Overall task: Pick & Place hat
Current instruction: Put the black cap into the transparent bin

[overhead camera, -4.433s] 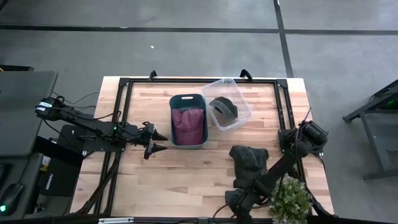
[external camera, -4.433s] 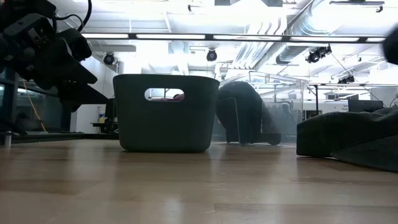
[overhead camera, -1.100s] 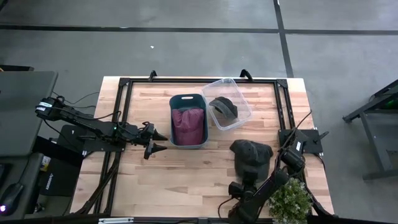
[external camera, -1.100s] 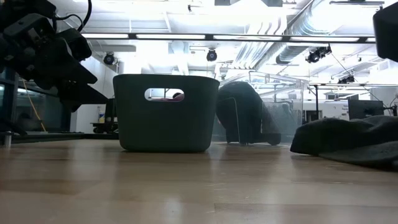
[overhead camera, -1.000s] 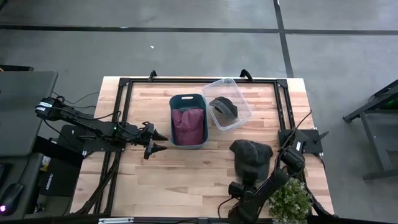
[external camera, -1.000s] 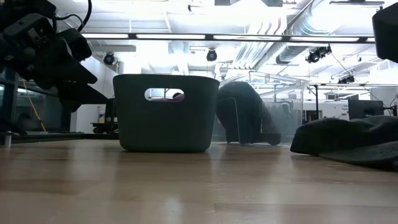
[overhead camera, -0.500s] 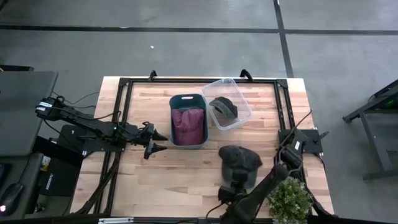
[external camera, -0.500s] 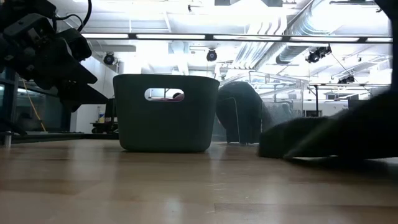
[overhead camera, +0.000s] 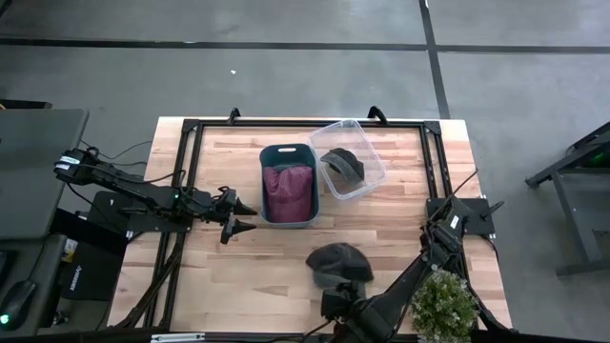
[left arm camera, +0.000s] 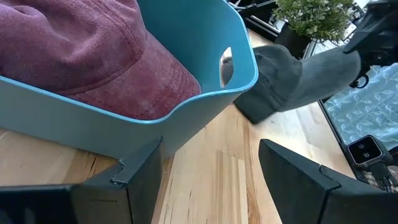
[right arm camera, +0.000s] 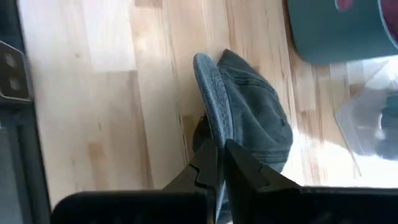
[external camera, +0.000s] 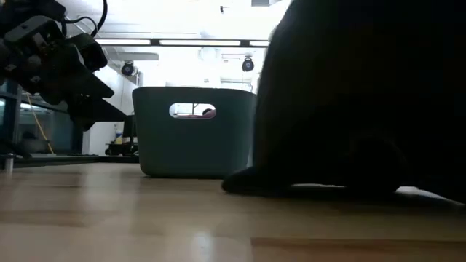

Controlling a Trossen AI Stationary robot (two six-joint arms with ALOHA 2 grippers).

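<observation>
A grey hat [overhead camera: 335, 261] is near the table's front edge, at the middle, with my right gripper [overhead camera: 337, 288] shut on it from the near side. In the low view the hat [external camera: 349, 102] fills the right half as a dark mass. A maroon hat [overhead camera: 288, 191] lies in the teal bin [overhead camera: 268, 186]. A dark hat [overhead camera: 343, 164] lies in the clear container [overhead camera: 372, 157]. My left gripper [overhead camera: 240, 217] hovers open left of the teal bin, holding nothing. My right gripper pinches the grey hat's brim [right arm camera: 210, 115] by its edge between its two fingers [right arm camera: 208, 158]. The fingers come steeply from above, slanting from the near side. The crown [right arm camera: 258, 118] hangs below; its lower edge [external camera: 244, 183] seems to rest on the table.
A potted plant [overhead camera: 444, 305] stands at the near right corner, close beside my right arm. The teal bin and the clear container sit side by side at the far middle. Bare wood [overhead camera: 238, 276] lies on the near left.
My right gripper has risen, tipped steeply downward and moved toward the table's left and far edge, shut on the grey hat. The hat has been dragged leftward from the right part of the table and pulled up by its brim from lying flat.
</observation>
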